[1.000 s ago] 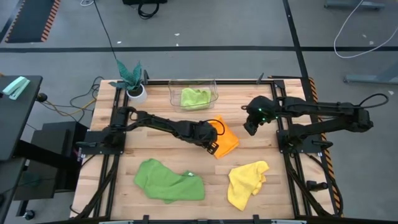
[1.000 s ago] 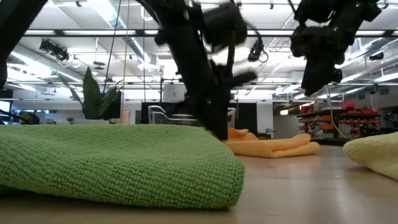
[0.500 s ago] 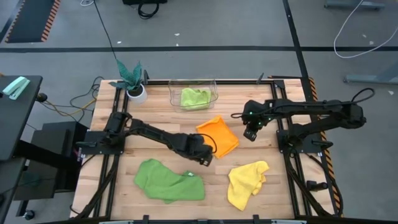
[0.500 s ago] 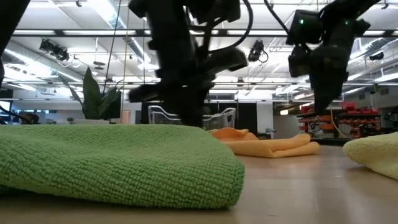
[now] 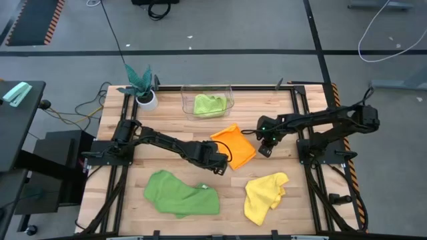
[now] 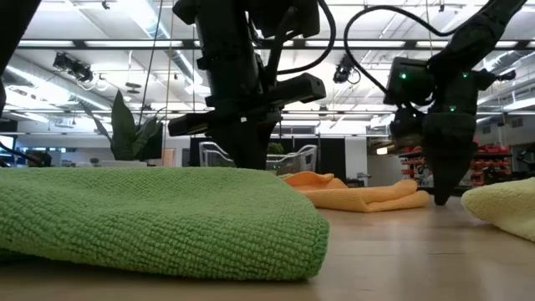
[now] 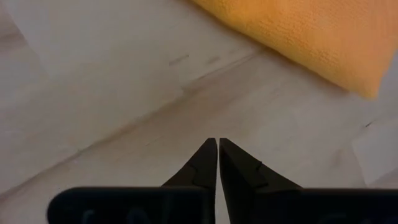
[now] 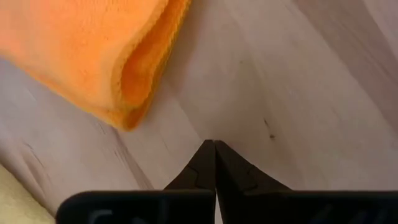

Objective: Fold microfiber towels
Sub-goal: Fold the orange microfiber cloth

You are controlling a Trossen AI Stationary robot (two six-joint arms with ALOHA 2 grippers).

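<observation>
The orange towel (image 5: 235,145) lies folded on the table's middle, a rounded fold (image 8: 140,68) at its right corner. My left gripper (image 5: 220,168) (image 7: 217,143) stands shut over bare wood just off the towel's near-left side. My right gripper (image 5: 263,151) (image 8: 214,144) is shut and points down close to the table, just right of that corner (image 6: 440,199). The darker green towel (image 5: 181,193) and the yellow towel (image 5: 265,195) lie crumpled near the front edge. The lime green towel (image 5: 209,104) sits in the clear bin (image 5: 230,90).
A teal-leaved plant in a white pot (image 5: 143,88) stands at the far left corner. In the low view the darker green towel (image 6: 150,221) fills the foreground and hides my left gripper's fingertips. Bare wood (image 5: 280,127) lies around the orange towel.
My left gripper has come off the orange towel's near edge and drawn back a little toward the table's left and near side. The orange towel now lies flat and folded. My right gripper has come down and toward the near edge, ending beside the towel's right corner.
</observation>
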